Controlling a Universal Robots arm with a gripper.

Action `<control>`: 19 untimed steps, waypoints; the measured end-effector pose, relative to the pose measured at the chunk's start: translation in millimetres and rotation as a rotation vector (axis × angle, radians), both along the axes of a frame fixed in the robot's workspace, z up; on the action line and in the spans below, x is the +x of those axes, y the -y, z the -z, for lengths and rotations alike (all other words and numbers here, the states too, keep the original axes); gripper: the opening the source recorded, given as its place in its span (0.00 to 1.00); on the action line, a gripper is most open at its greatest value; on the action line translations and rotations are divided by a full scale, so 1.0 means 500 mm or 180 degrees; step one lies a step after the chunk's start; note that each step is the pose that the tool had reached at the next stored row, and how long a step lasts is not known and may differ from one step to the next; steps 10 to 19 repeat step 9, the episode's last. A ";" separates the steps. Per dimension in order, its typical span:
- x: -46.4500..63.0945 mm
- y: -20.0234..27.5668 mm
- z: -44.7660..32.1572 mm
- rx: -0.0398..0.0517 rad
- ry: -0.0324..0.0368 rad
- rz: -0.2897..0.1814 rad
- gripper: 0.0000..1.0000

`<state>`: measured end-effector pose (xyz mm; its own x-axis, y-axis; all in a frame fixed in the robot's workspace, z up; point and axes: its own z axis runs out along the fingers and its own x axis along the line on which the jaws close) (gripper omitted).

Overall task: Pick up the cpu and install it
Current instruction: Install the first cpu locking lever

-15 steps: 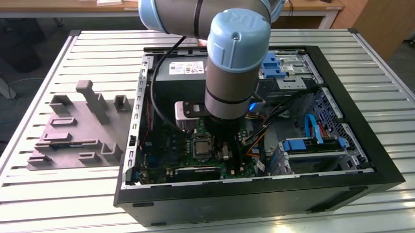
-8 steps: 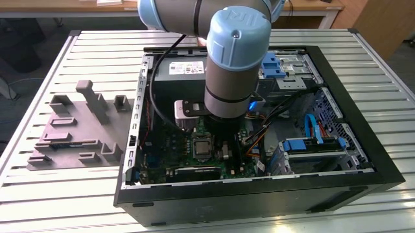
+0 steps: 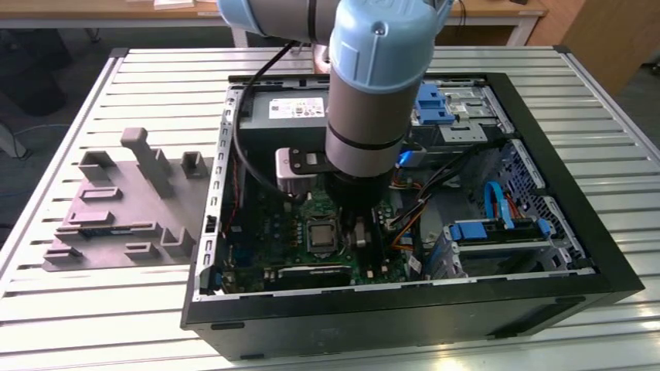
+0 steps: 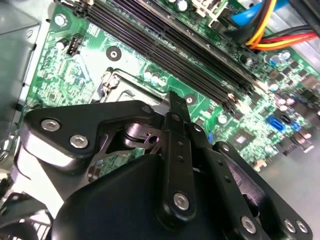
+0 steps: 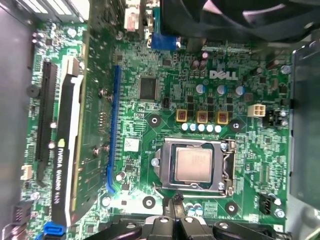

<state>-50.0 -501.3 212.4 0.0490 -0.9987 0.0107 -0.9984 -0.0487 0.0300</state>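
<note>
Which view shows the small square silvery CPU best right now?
The first wrist view: the small square silvery-grey CPU sits face-up inside the silver-framed socket, unobstructed. In the exterior view it is a small dark-framed patch beside the arm. In the second wrist view the black gripper covers that spot.

A robotics lab or workshop: a pale blue robot arm [image 3: 372,85] reaches into an open desktop computer case [image 3: 413,301] on a slatted aluminium surface [image 3: 93,309]. A grey moulded tray [image 3: 124,216] lies beside it; wooden desks [image 3: 124,9] stand behind.
</note>
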 end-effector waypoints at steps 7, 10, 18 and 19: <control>0.000 0.0000 -0.009 0.0004 0.0000 0.0000 0.11; 0.000 0.0000 -0.010 0.0004 0.0000 0.0000 0.11; 0.000 0.0000 -0.010 0.0004 0.0000 0.0000 0.11; 0.000 0.0000 -0.010 0.0004 0.0000 0.0000 0.11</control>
